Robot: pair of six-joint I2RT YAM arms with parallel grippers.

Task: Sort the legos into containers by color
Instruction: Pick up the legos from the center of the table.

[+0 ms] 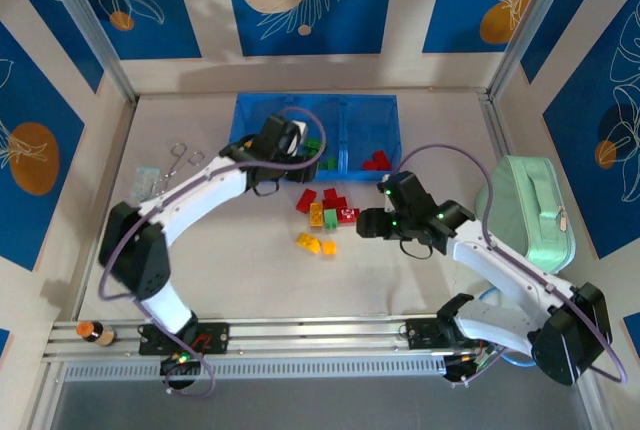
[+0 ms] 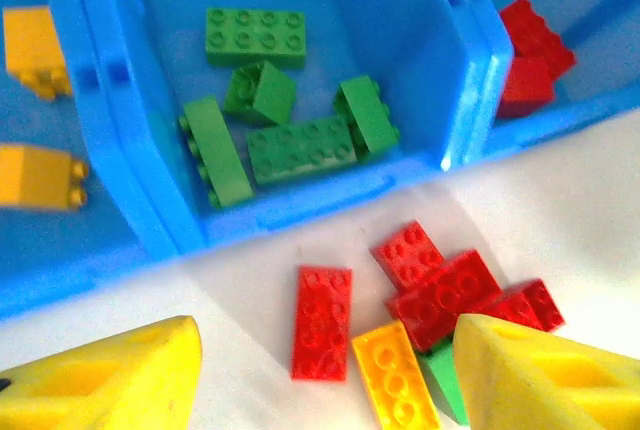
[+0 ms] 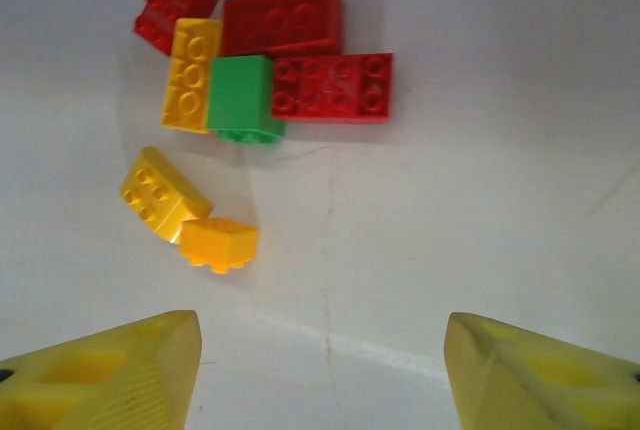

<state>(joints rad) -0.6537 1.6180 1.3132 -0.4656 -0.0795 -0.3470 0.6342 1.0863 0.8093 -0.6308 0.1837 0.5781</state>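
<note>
The blue tray (image 1: 365, 115) lies at the back of the table. In the left wrist view its middle compartment (image 2: 400, 20) holds several green legos (image 2: 300, 148), yellow-orange ones (image 2: 38, 175) lie in the left one, and red ones (image 2: 528, 55) in the right one. My left gripper (image 1: 303, 153) (image 2: 325, 380) hangs open and empty over the tray's near wall. Loose red legos (image 2: 322, 322) (image 3: 282, 18), a yellow one (image 3: 192, 73) and a green one (image 3: 240, 98) lie in a cluster in front of the tray. Two yellow-orange legos (image 3: 165, 195) lie nearer. My right gripper (image 1: 362, 222) (image 3: 322, 370) is open, right of the cluster, above bare table.
A mint-green case (image 1: 530, 215) sits at the right, beside my right arm. Metal scissors (image 1: 180, 158) and a small clear packet (image 1: 148, 178) lie left of the tray. A small orange-capped item (image 1: 90, 331) rests on the front rail.
</note>
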